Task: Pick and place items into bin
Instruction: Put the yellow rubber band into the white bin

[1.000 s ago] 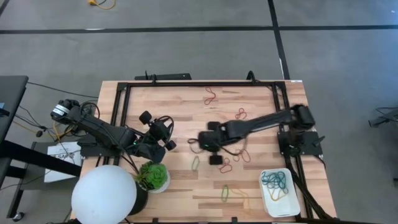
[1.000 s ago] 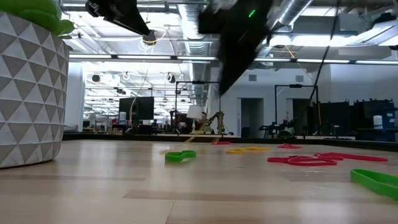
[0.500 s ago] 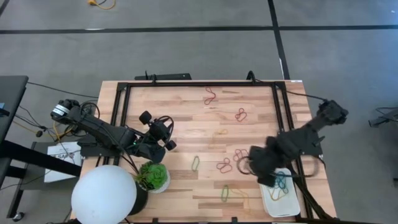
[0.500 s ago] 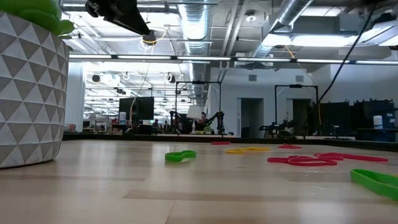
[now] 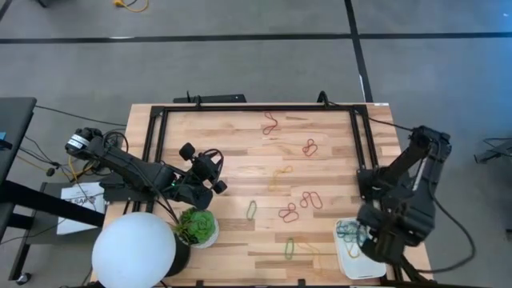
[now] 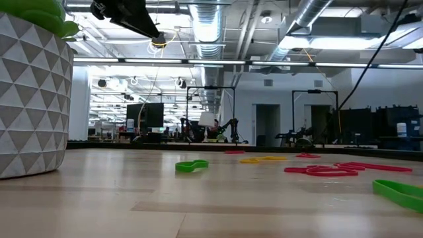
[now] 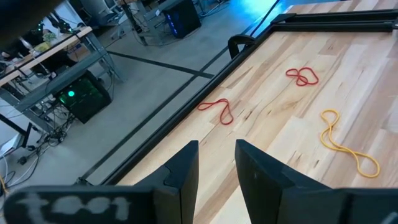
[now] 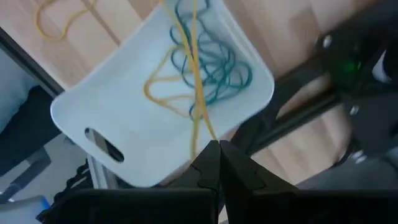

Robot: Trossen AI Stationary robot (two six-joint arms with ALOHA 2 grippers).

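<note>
My right gripper point(image 8: 219, 154) is shut on a yellow rubber band point(image 8: 194, 68) above the white bin point(image 8: 118, 112) at the table's near right corner. In the high view that arm point(image 5: 398, 220) covers part of the bin point(image 5: 350, 258). Teal bands point(image 8: 214, 62) and a yellow loop point(image 8: 163, 92) lie in the bin. Red point(image 5: 288, 213), green point(image 5: 251, 210) and yellow point(image 5: 278, 178) bands lie loose on the wooden table. At the table's left my left gripper point(image 7: 216, 168) stands open, high above the wood, with nothing between its fingers. My right gripper pinches one end of the yellow band point(image 8: 210, 135) between its two fingertips, coming from above and pointing down. The band hangs below the fingers as a long thin strand. Its lower part reaches down over the teal bands in the bin.
A white ball lamp point(image 5: 134, 250) and a green potted plant point(image 5: 197, 226) stand at the near left corner; the plant's patterned pot point(image 6: 32, 99) fills the low view's left. A black frame point(image 5: 256, 108) runs along the table's edges.
My right gripper has swung from the table's middle toward the near right corner, rising and rolling about its own line. It has kept shut, left the low view and now hangs over the bin. The yellow band near the table's middle has not moved.
</note>
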